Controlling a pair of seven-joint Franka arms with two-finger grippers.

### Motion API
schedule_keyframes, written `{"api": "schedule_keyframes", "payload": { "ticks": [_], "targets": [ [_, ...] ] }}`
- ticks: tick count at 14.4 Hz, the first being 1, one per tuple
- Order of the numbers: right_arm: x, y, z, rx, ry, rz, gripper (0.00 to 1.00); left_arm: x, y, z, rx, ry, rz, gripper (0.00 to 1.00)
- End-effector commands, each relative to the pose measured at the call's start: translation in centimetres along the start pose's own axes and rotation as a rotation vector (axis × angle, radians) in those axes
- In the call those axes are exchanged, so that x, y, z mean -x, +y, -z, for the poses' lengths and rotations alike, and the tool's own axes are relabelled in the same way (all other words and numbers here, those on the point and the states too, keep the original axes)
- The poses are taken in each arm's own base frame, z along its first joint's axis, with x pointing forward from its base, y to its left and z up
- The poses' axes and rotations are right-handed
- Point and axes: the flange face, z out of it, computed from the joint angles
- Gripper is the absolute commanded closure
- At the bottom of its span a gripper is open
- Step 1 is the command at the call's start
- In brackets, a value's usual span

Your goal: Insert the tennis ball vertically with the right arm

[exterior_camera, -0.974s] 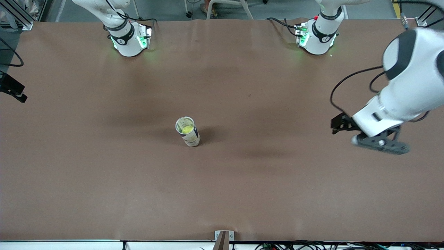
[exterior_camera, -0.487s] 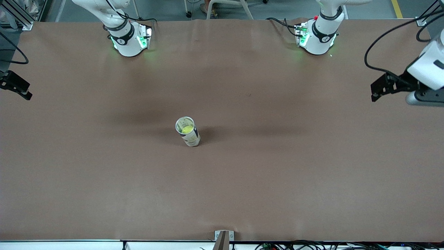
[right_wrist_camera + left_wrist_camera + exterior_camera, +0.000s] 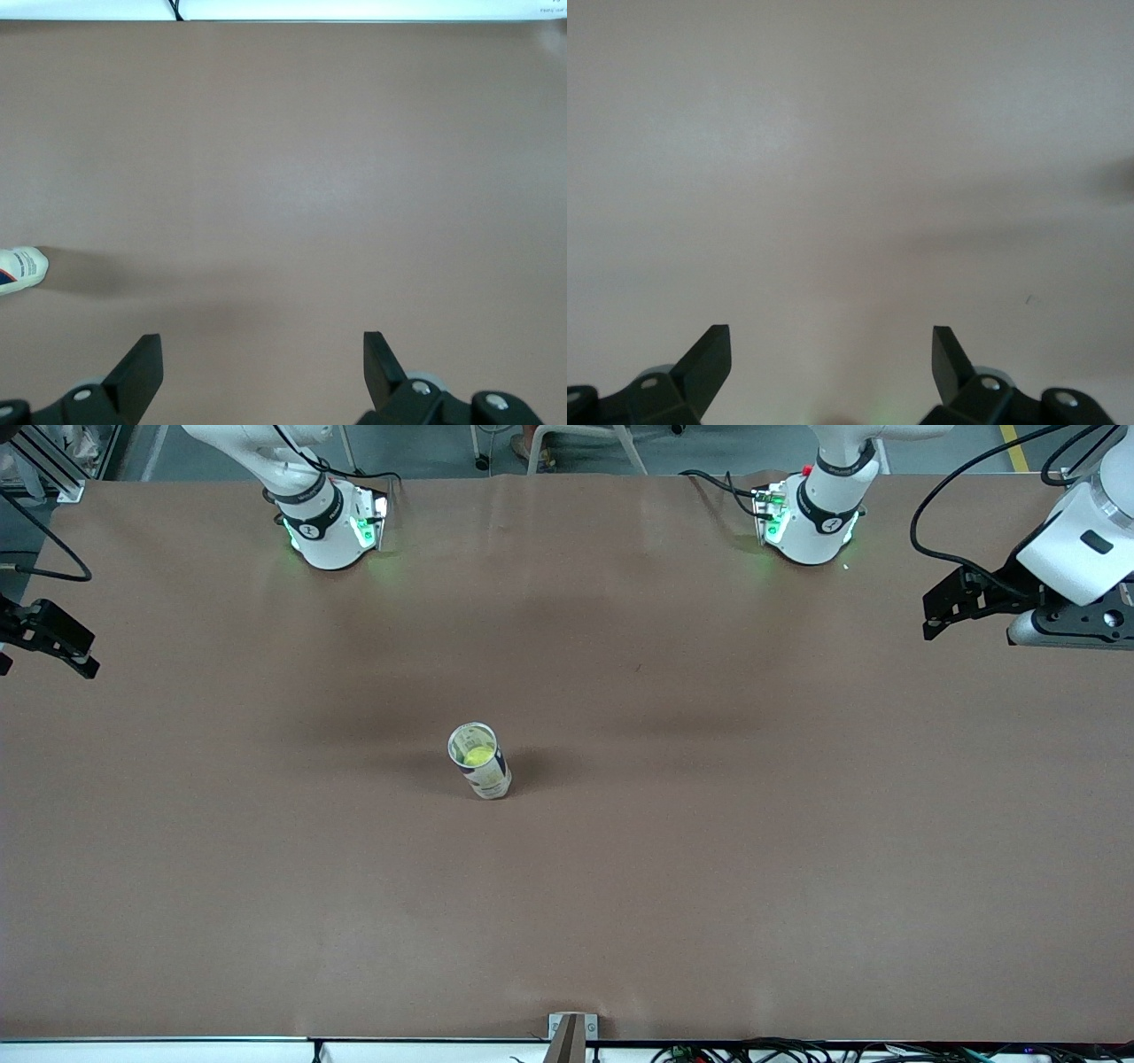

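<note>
A white tube can (image 3: 483, 766) with a dark label stands upright near the middle of the table, its mouth open. A yellow-green tennis ball (image 3: 478, 755) sits inside it. My right gripper (image 3: 75, 657) hangs open and empty over the right arm's end of the table, well away from the can. Its open fingers (image 3: 142, 363) show in the right wrist view, with the can (image 3: 19, 268) at that view's edge. My left gripper (image 3: 941, 615) is open and empty over the left arm's end of the table. Its wrist view shows the fingers (image 3: 709, 354) over bare table.
The brown table cover (image 3: 709, 850) stretches wide around the can. The two arm bases (image 3: 328, 531) (image 3: 811, 522) stand along the table edge farthest from the front camera. A small bracket (image 3: 571, 1032) sits at the near edge.
The left arm has swung up and away from the table's middle toward its own end. The right gripper has edged slightly farther into view. The can and ball have not moved.
</note>
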Motion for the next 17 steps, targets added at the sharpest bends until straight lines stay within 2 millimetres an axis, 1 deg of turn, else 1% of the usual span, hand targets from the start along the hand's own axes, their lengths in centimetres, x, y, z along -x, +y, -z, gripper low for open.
{"api": "schedule_keyframes", "payload": {
  "ticks": [1,2,3,4,7,9,11,13,17],
  "targets": [
    [0.2,-0.1,-0.3,0.003,-0.015,-0.009,0.00,0.1,0.0,-0.2,-0.004,0.016,0.008,0.00],
    [0.1,-0.1,-0.3,0.003,-0.015,-0.010,0.00,0.0,0.0,-0.3,-0.004,0.013,0.011,0.00],
    [0.1,0.5,-0.3,0.004,-0.013,-0.021,0.00,0.1,0.0,-0.4,-0.005,0.012,0.037,0.00],
    [0.0,0.6,-0.6,-0.003,-0.016,-0.025,0.00,0.0,0.2,-0.5,-0.007,0.010,0.061,0.00],
    [-0.1,1.1,-0.6,-0.020,-0.011,-0.033,0.00,0.1,0.5,-0.6,-0.007,0.007,0.065,0.00],
    [0.2,2.1,-0.3,-0.015,-0.014,-0.036,0.00,0.1,0.5,-0.4,-0.007,0.010,0.065,0.00],
    [0.7,1.7,-0.4,-0.011,-0.055,0.043,0.00,0.2,0.3,-0.4,-0.008,0.006,0.055,0.00],
    [0.5,1.8,0.6,-0.012,-0.035,0.042,0.00,0.1,0.0,-0.3,-0.007,0.007,0.057,0.00],
    [0.4,1.1,0.9,-0.020,-0.015,0.041,0.00,0.1,-0.6,-0.1,-0.005,0.016,0.063,0.00]
  ]
}}
